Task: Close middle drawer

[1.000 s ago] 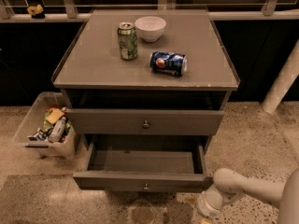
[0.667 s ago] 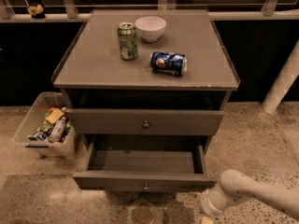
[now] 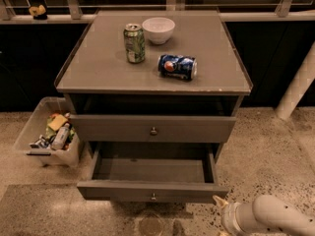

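The middle drawer (image 3: 153,196) is pulled well out of the grey cabinet. Its shallow grey tray (image 3: 150,170) is empty, and its slim front panel carries a small round knob at the centre. My gripper (image 3: 221,204) is on the floor side at the bottom right, just right of and below the drawer front's right corner, apart from it. Only its yellowish tip and the white arm (image 3: 268,218) behind it show.
The taller drawer front (image 3: 153,130) sits above the open drawer. On the cabinet top (image 3: 98,73) stand a green can (image 3: 134,43), a white bowl (image 3: 158,30) and a lying blue can (image 3: 177,66). A clear bin of snacks (image 3: 49,134) stands on the floor at the left. A white post (image 3: 298,85) is at the right.
My arm has shifted slightly lower and to the right in the view, with less of it showing. The open drawer has not moved.
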